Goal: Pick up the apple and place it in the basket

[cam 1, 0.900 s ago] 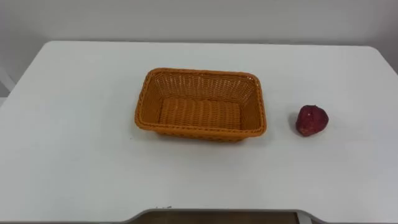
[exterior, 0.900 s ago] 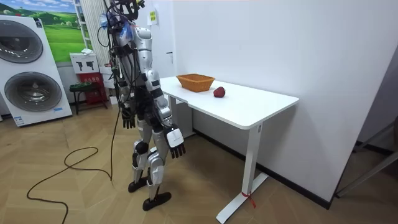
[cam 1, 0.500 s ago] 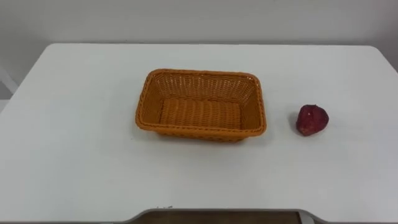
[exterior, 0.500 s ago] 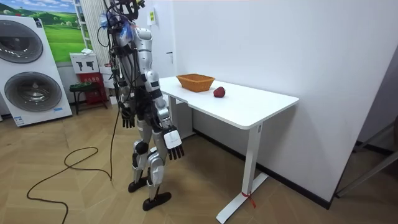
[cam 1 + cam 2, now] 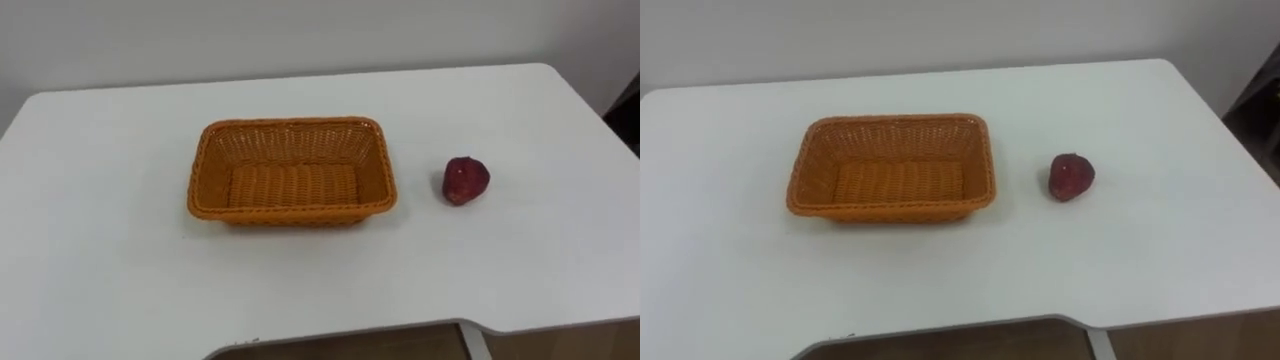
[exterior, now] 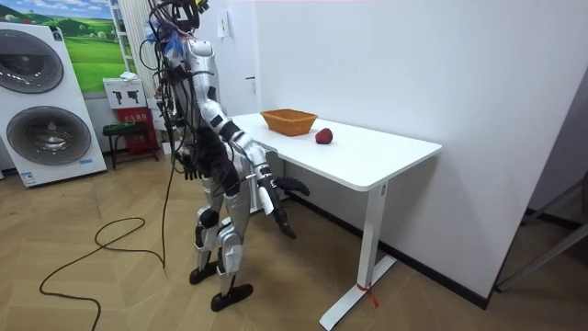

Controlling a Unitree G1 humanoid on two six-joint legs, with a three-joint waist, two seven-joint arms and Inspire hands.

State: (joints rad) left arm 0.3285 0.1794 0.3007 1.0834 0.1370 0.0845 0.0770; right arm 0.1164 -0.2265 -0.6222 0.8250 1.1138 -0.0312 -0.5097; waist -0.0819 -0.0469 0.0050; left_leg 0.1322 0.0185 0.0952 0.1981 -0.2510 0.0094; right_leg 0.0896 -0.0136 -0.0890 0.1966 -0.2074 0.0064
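1. The dark red, rounded apple point(image 5: 465, 180) rests on the white rectangular table point(image 5: 100, 280), at 3 o'clock of the orange woven rectangular basket point(image 5: 290, 123) and apart from it. The basket holds nothing.
2. The right hand point(image 6: 278, 196) hangs below the table's near edge with its fingers spread and straight, grasping nothing. The left hand point(image 6: 186, 168) hangs by the hip (its state cannot be told from the room view).
3. Handling, as a judgement: the apple looks firm, fairly light and smooth-skinned, so it may roll or slip under a glancing touch.
4. Recommended hold: across its widest girth, thumb at 9 o'clock and fingers at 3 o'clock, closing evenly.
5. Its lumpy outline suggests seating the fingers on the flatter flanks.
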